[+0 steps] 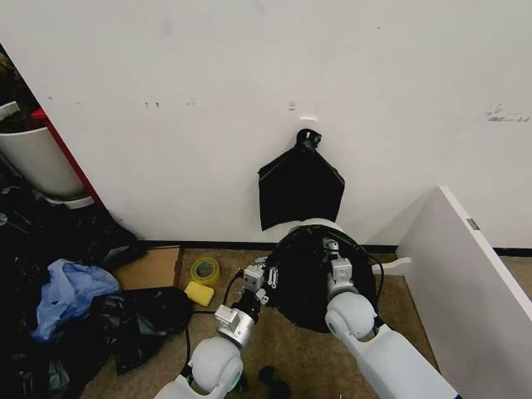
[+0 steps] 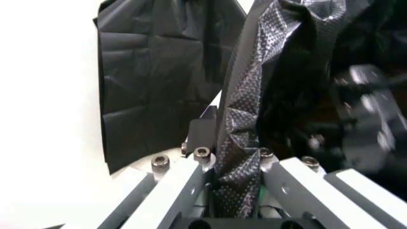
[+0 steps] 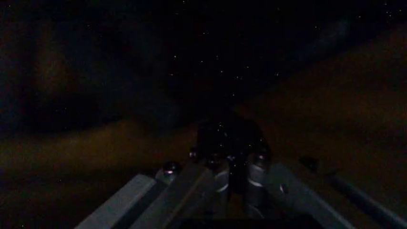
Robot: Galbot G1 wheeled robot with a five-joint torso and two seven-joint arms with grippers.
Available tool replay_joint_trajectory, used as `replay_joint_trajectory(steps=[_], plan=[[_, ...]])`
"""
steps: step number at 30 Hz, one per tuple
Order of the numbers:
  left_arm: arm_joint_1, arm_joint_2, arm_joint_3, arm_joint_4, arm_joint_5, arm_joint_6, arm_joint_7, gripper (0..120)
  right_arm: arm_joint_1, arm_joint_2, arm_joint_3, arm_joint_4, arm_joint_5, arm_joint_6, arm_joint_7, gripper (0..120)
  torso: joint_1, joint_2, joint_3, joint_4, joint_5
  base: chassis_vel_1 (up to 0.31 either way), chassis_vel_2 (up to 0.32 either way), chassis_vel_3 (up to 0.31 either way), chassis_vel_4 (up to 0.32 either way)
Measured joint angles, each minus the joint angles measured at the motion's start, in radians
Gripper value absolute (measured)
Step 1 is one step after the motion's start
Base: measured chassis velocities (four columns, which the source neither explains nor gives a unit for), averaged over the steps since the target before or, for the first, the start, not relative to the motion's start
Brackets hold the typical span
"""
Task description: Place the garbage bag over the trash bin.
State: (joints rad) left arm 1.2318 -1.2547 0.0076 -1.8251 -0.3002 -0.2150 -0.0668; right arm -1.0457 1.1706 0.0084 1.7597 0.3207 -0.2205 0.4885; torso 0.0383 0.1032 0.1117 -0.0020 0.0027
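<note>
The glossy black garbage bag (image 1: pixel 303 287) is draped over the trash bin, whose cream-white rim (image 1: pixel 309 223) peeks out at the far side by the wall. My left gripper (image 1: pixel 266 279) is at the bag's left edge; in the left wrist view it (image 2: pixel 237 160) is shut on a crinkled fold of the bag (image 2: pixel 254 86). My right gripper (image 1: pixel 332 249) reaches into the open mouth of the bag from the right. In the dark right wrist view its fingers (image 3: pixel 232 162) are pressed together on a dark fold of the bag.
A flat black bundle (image 1: pixel 299 193) hangs on the wall just behind the bin. A yellow tape roll (image 1: pixel 204 270), yellow sponge (image 1: pixel 199 293), cardboard (image 1: pixel 150 268) and a blue bag (image 1: pixel 68 291) lie left. A white panel (image 1: pixel 474 283) stands right; a large white tub (image 1: pixel 37 160) far left.
</note>
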Motion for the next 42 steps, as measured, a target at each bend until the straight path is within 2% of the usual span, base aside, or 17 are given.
replay_joint_trajectory(steps=[4, 6, 8, 12, 16, 20, 29, 33, 34, 36, 38, 39, 40, 42], plan=[[-0.012, -0.001, -0.008, -0.008, -0.025, 0.007, -0.003, 2, -0.057, -0.035, -0.010, 0.093, -0.004, 0.057, -0.073, 0, 0.000, 0.000, 0.000, 0.0001, 0.0001, 0.000, 0.000, 0.000, 0.000], [-0.014, 0.001, -0.010, -0.008, -0.025, 0.006, -0.002, 2, -0.071, -0.044, -0.011, 0.120, 0.002, 0.051, -0.083, 0, 0.000, 0.000, 0.000, 0.0000, 0.0000, 0.000, 0.000, 0.000, 0.000], [-0.018, 0.004, -0.017, -0.006, -0.020, -0.002, 0.004, 2, -0.100, -0.068, -0.012, 0.185, 0.040, -0.023, -0.083, 0, 0.000, 0.000, 0.000, 0.0000, 0.0001, 0.000, 0.000, 0.000, 0.000], [-0.027, 0.006, -0.038, 0.011, 0.005, -0.049, 0.025, 2, -0.123, -0.098, -0.005, 0.287, 0.219, -0.307, -0.011, 0, 0.000, 0.000, 0.000, -0.0001, -0.0001, 0.000, 0.000, 0.000, 0.000], [-0.030, 0.006, -0.048, 0.017, 0.021, -0.088, 0.042, 2, -0.108, -0.091, 0.001, 0.286, 0.274, -0.376, 0.023, 0, 0.000, 0.000, 0.000, 0.0000, 0.0000, 0.000, 0.000, 0.000, 0.000], [-0.025, 0.008, -0.054, 0.014, 0.039, -0.127, 0.066, 2, -0.074, -0.073, -0.003, 0.240, 0.234, -0.395, 0.046, 0, 0.000, 0.000, 0.000, 0.0001, 0.0001, 0.000, 0.000, 0.000, 0.000], [-0.017, 0.005, -0.060, 0.013, 0.049, -0.137, 0.074, 2, -0.073, -0.079, -0.010, 0.222, 0.068, -0.422, 0.073, 0, 0.000, 0.000, 0.000, 0.0001, 0.0000, 0.000, 0.000, 0.000, 0.000], [-0.022, 0.000, -0.063, 0.018, 0.047, -0.132, 0.073, 2, -0.098, -0.087, -0.007, 0.237, 0.028, -0.346, 0.058, 0, 0.000, 0.000, 0.000, 0.0000, 0.0000, 0.000, 0.000, 0.000, 0.000], [-0.024, -0.002, -0.064, 0.021, 0.044, -0.128, 0.071, 2, -0.108, -0.088, -0.006, 0.240, 0.015, -0.297, 0.043, 0, 0.000, 0.000, 0.000, -0.0001, 0.0000, 0.000, 0.000, 0.000, 0.000], [-0.029, -0.006, -0.068, 0.032, 0.022, -0.107, 0.057, 2, -0.139, -0.093, 0.000, 0.248, -0.026, -0.104, -0.027, 0, 0.000, 0.000, 0.000, 0.0000, 0.0001, 0.000, 0.000, 0.000, 0.000], [-0.034, -0.010, -0.072, 0.038, -0.008, -0.078, 0.045, 2, -0.167, -0.098, 0.003, 0.256, -0.051, 0.037, -0.102, 0, 0.000, 0.000, 0.000, 0.0001, 0.0000, 0.000, 0.000, 0.000, 0.000], [-0.038, -0.011, -0.077, 0.039, -0.036, -0.051, 0.035, 2, -0.187, -0.105, 0.007, 0.260, -0.063, 0.140, -0.173, 4, 0.000, 0.000, 0.000, 0.0000, 0.0000, 0.000, 0.000, 0.000, 0.000], [-0.038, -0.011, -0.077, 0.039, -0.036, -0.051, 0.035, 2, -0.187, -0.105, 0.007, 0.260, -0.063, 0.140, -0.173, 4, 0.000, 0.000, 0.000, 0.0000, 0.0000, 0.000, 0.000, 0.000, 0.000], [-0.045, -0.011, -0.085, 0.039, -0.076, -0.016, 0.021, 2, -0.210, -0.115, 0.012, 0.263, -0.083, 0.266, -0.265, 10, 0.000, 0.000, 0.000, -0.0001, 0.0000, 0.000, 0.000, 0.000, 0.000]])
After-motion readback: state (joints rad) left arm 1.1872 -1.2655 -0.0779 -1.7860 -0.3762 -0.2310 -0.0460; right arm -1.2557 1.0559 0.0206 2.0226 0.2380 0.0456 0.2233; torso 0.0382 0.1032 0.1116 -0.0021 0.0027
